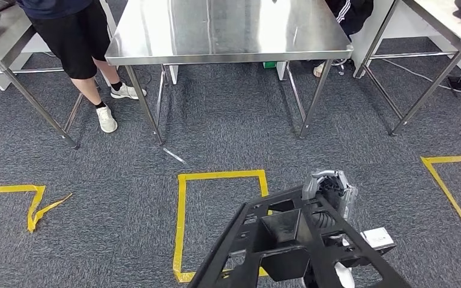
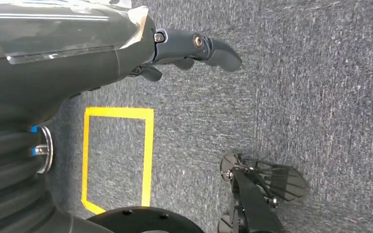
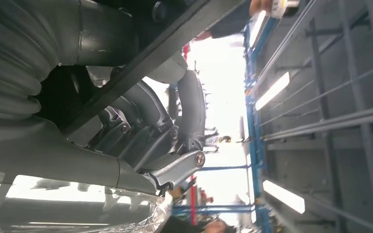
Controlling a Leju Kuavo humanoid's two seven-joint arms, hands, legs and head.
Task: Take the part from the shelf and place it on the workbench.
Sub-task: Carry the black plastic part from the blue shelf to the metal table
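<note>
Right hand: you have its fingers curled around the black part, gripping it from beneath.
Part: the black open frame lies across that hand, tilted, well short of the workbench.
Left hand: you see it hanging over the grey carpet, fingers open, holding nothing.
Floor to the left of the right hand: a yellow tape square.
Workbench: steel, beyond the tape, with a person standing at its left corner.

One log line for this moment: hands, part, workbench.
right hand: grips black part, carried above carpet | left hand: holds nothing, hanging over carpet | steel workbench: ahead, part not yet placed
</note>
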